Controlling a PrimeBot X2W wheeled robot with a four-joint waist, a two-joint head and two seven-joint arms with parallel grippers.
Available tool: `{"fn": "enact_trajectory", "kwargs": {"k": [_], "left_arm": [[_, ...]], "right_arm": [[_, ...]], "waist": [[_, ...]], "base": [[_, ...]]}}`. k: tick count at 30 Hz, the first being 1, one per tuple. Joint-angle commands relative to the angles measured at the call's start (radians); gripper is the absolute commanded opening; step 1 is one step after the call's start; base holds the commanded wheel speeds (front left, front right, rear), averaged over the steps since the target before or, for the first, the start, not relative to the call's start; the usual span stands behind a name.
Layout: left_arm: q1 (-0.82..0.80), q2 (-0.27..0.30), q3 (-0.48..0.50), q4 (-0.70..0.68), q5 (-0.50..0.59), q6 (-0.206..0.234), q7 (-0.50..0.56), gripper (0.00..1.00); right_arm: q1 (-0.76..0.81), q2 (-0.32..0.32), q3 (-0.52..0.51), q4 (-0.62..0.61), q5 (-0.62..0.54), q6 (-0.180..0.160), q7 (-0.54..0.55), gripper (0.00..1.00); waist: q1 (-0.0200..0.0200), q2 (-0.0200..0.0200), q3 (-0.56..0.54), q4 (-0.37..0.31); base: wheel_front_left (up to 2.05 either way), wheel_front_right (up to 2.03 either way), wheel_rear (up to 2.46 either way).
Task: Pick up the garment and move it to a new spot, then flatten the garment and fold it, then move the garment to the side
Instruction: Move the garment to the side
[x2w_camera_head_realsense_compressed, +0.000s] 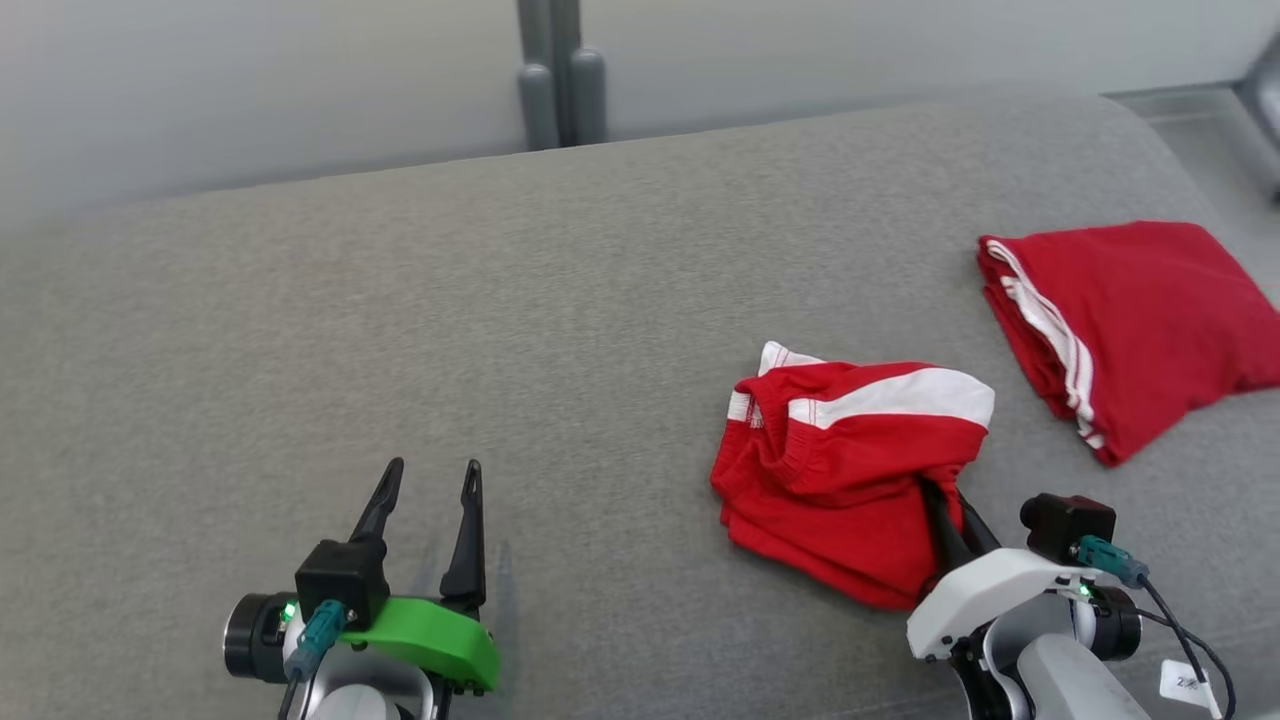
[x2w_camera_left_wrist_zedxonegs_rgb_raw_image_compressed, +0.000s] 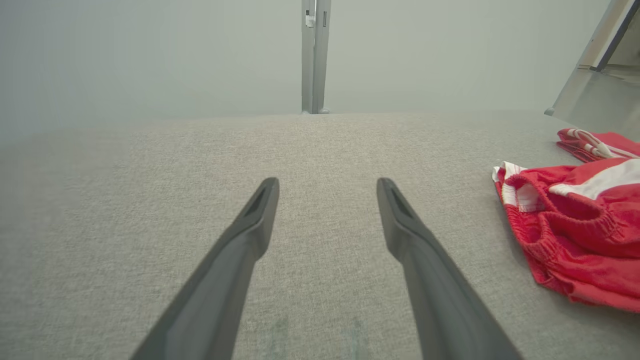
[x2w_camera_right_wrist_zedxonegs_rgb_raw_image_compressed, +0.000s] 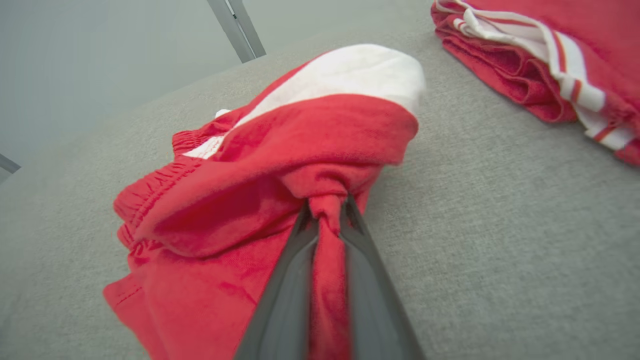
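Note:
The garment (x2w_camera_head_realsense_compressed: 840, 470) is a pair of red shorts with a white stripe, lying crumpled right of centre on the grey couch surface (x2w_camera_head_realsense_compressed: 500, 330). My right gripper (x2w_camera_head_realsense_compressed: 945, 500) is shut on a pinch of its red cloth at the near right edge. In the right wrist view the garment (x2w_camera_right_wrist_zedxonegs_rgb_raw_image_compressed: 280, 190) bunches between the two dark fingers (x2w_camera_right_wrist_zedxonegs_rgb_raw_image_compressed: 295, 280) of that gripper (x2w_camera_right_wrist_zedxonegs_rgb_raw_image_compressed: 327, 210). My left gripper (x2w_camera_head_realsense_compressed: 435, 475) stands open and empty over bare fabric at the lower left. The left wrist view has its spread gripper (x2w_camera_left_wrist_zedxonegs_rgb_raw_image_compressed: 327, 187) well left of the garment (x2w_camera_left_wrist_zedxonegs_rgb_raw_image_compressed: 575, 235).
A second red garment with white stripes (x2w_camera_head_realsense_compressed: 1130, 320) lies folded at the far right, close to the couch's right edge; it also appears as folded red cloth (x2w_camera_right_wrist_zedxonegs_rgb_raw_image_compressed: 540, 60) in the right wrist view. A grey post (x2w_camera_head_realsense_compressed: 560, 70) stands behind the couch's back edge.

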Motion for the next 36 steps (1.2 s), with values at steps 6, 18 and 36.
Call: {"fn": "enact_trajectory", "kwargs": {"k": [6, 18, 36], "left_arm": [[-0.053, 0.004, -0.019, -0.011, -0.002, 0.0, -0.003, 1.0], [-0.127, 0.004, -0.047, -0.014, 0.02, -0.012, -0.003, 1.0], [-0.176, 0.004, -0.045, -0.034, 0.061, -0.025, -0.003, 1.0]], "right_arm": [[-0.009, 0.002, 0.035, -0.028, 0.011, -0.001, -0.002, 0.0], [-0.134, -0.026, 0.089, -0.094, -0.029, -0.001, -0.002, 0.0], [-0.529, -0.456, 0.091, 0.125, -0.058, -0.001, 0.092, 0.0]], "waist": [[0.0, 0.0, 0.07, -0.25], [0.0, 0.0, 0.188, -0.204], [0.0, 0.0, 0.318, -0.003]], "base": [[0.0, 0.0, 0.0], [0.0, 0.0, 0.0], [0.0, 0.0, 0.0]]}}
